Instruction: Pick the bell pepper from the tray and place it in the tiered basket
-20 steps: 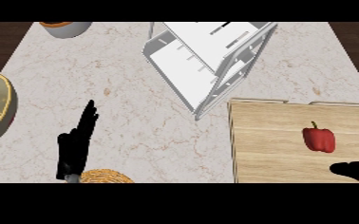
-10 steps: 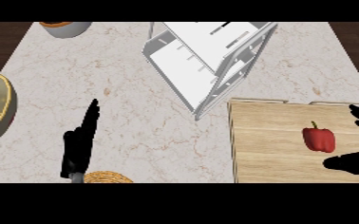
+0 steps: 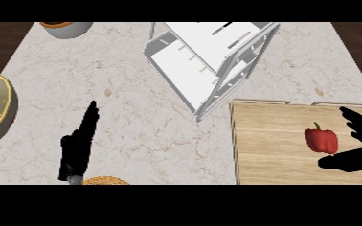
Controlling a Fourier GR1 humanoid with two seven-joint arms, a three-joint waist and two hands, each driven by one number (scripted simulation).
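Note:
A red bell pepper (image 3: 322, 140) with a green stem lies on the wooden tray (image 3: 272, 146) at the lower right. My right hand (image 3: 342, 162) comes in from the right edge, open. Its fingers (image 3: 351, 121) show just right of the pepper and its thumb lies below it, with a small gap to the pepper on both sides. The white tiered basket (image 3: 205, 60) stands tilted at the top centre, just behind the tray's left corner. My left hand (image 3: 76, 146) rests open on the counter at the lower left, fingers pointing up.
A grey bowl (image 3: 65, 28) with something orange in it sits at the top left. A yellow-rimmed plate (image 3: 5, 106) pokes in from the left edge. A round brown bread-like item (image 3: 106, 180) lies beside my left wrist. Dark counter edges border both top corners.
My right hand has come further in from the right edge; its fingers now show beside the pepper and its thumb sits higher. The pepper and my left hand have not moved.

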